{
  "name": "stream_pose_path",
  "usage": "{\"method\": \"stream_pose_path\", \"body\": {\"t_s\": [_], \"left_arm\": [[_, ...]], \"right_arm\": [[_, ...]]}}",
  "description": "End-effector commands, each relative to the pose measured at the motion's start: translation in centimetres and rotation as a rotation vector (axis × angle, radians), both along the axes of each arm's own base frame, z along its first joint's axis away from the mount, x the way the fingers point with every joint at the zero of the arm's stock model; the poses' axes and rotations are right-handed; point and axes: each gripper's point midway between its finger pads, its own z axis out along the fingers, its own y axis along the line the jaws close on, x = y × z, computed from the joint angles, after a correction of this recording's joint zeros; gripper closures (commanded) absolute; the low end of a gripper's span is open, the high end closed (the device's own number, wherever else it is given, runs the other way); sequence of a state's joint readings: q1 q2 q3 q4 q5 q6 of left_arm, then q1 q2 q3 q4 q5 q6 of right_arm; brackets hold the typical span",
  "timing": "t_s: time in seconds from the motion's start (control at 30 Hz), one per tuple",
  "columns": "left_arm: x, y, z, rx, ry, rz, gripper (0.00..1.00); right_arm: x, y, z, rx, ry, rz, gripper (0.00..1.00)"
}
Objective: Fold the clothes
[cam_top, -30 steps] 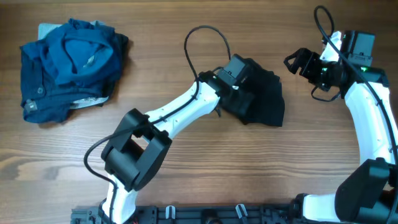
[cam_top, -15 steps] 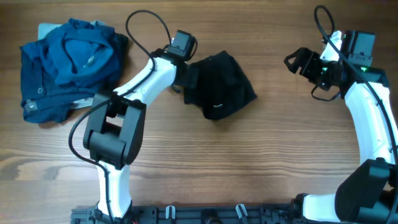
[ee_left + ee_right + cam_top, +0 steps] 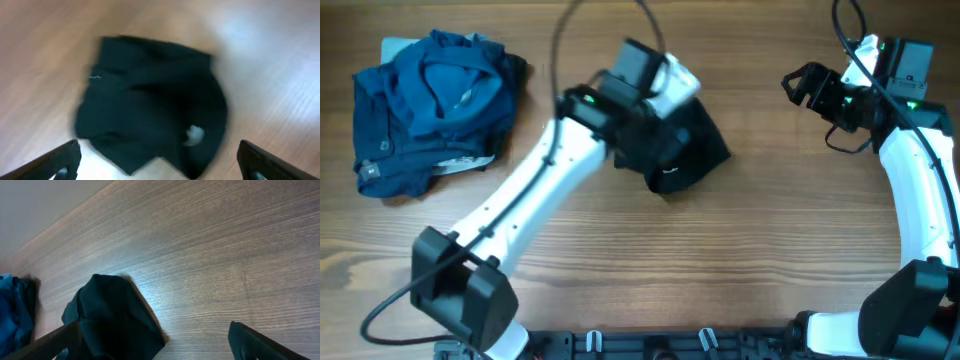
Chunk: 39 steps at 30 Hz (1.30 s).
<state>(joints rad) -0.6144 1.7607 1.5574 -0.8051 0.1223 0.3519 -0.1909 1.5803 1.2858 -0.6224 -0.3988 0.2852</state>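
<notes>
The left pincer (image 3: 157,161) is spread wide and holds nothing: in its wrist view the two dark fingers (image 3: 59,159) sit at the bottom corners, with only cloth and wood between them. Below it lies the black garment (image 3: 155,110), a rumpled, loosely bunched heap on the table (image 3: 280,75), lying clear of both fingers. The picture is blurred, so its folds are hard to make out. A small pale mark (image 3: 192,134) shows near the garment's lower edge, and a thin pale line near its upper left; neither can be read.

From overhead, the left arm's white wrist and dark camera housing cover the garment's upper left part, and a black cable loops up from there out of the top of the picture.

The right pincer (image 3: 157,345) is likewise wide and empty, hanging over bare wood at the far right of the table, well apart from the black garment (image 3: 115,315), which it sees lower left in its own view.

At the table's far left lies a blue pile of clothes (image 3: 430,100), crumpled, with a strip of pale cloth (image 3: 395,46) peeping from under its top left corner. It lies well apart from the black garment (image 3: 685,150), with the left arm crossing the bare wood below the gap between them
</notes>
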Motion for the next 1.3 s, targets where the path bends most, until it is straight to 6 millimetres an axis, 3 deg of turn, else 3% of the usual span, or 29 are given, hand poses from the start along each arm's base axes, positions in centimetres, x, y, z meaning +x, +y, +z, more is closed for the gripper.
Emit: {"method": "stream_pose_path", "body": {"t_s": [0.0,0.1,0.17,0.4,0.67,0.8,0.87,1.0,1.13,1.17,1.2,1.27], "left_arm": [[-4.3,-4.3,-2.4,0.059,0.035,-0.209,0.0],[-6.2,-6.2,-3.9,0.156,-0.004,-0.255,0.0],[-6.7,-6.7,-5.9,0.218,0.0,-0.27,0.0],[-3.0,-5.7,-12.7,0.396,-0.045,-0.187,0.01],[-0.3,-4.2,-15.7,0.392,-0.026,0.024,0.09],[-0.2,-3.6,-17.3,0.413,0.003,0.03,0.24],[-1.3,-4.6,-17.9,0.38,0.046,-0.007,0.36],[-2.4,-5.6,-18.0,0.371,0.057,-0.039,0.44],[-3.4,-6.6,-18.1,0.349,0.077,-0.07,0.7],[-3.5,-6.6,-18.2,0.349,0.08,-0.072,0.87],[-3.5,-6.6,-18.2,0.349,0.08,-0.071,0.95],[-3.6,-6.5,-18.2,0.349,0.085,-0.062,0.96]], "right_arm": [[0.6,-0.7,1.0,-0.028,-0.034,0.001,0.05],[0.5,-2.1,1.0,-0.025,-0.036,-0.031,0.05],[0.4,-3.1,1.0,-0.024,-0.036,-0.057,0.05],[0.6,-4.6,1.5,-0.008,-0.063,-0.082,0.04],[0.6,-4.6,1.5,-0.008,-0.064,-0.082,0.04],[0.5,-4.6,1.5,-0.007,-0.061,-0.082,0.04],[0.5,-4.6,1.5,-0.007,-0.061,-0.082,0.04],[0.5,-4.6,1.5,-0.008,-0.061,-0.082,0.04],[0.5,-4.6,1.5,-0.007,-0.061,-0.082,0.04],[0.5,-4.6,1.5,-0.007,-0.061,-0.082,0.04],[0.5,-4.6,1.5,-0.007,-0.061,-0.082,0.04],[0.5,-4.6,1.5,-0.007,-0.06,-0.082,0.04]]}}
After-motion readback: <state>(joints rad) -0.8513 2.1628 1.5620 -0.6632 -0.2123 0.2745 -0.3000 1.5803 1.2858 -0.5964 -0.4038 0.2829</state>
